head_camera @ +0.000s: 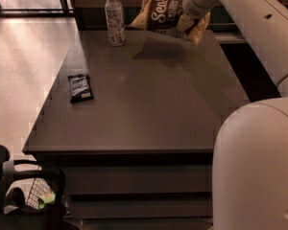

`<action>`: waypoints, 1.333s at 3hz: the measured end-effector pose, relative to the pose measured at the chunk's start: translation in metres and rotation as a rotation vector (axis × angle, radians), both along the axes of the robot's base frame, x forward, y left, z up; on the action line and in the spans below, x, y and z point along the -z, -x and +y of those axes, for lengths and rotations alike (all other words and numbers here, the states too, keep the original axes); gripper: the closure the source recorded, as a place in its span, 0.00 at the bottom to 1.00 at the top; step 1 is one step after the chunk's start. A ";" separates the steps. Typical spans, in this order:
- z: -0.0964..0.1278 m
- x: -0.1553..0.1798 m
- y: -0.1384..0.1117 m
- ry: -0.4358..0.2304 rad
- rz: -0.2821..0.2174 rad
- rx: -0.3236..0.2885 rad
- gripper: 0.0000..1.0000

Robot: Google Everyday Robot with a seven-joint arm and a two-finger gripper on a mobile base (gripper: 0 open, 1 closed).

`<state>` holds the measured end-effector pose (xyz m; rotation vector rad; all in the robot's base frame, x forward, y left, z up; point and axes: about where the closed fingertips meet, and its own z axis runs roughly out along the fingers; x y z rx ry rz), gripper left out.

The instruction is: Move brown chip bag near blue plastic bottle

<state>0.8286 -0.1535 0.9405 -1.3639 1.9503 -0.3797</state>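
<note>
The pincer (184, 23) sits at the far right of the bench (153, 104), opening at the right-hand end of the brown chip bag (162, 14), which hangs clear of the top with its shadow thrown on the surface beneath. The blue plastic bottle (115, 17) stands upright just to the bag's left, near the back edge.

From where I'm standing, the worry is that bottle. It's slim and tall, and the loose left end of the bag sticks out towards it; a sideways swing too far could clip it and tip it over. The grip is also out at one end, so the bag could sag or slip out.

The bag itself is puffy and crinkled, yellow at both ends, dark brown in the middle with white script. The small black packet (80, 87) lies well apart, near the left edge.
</note>
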 end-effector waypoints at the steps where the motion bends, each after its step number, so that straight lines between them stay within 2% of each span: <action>1: 0.001 0.003 0.000 0.001 0.006 -0.002 0.59; 3: 0.004 0.011 -0.002 0.003 0.016 -0.005 0.12; 4: 0.005 0.014 -0.003 0.003 0.020 -0.007 0.00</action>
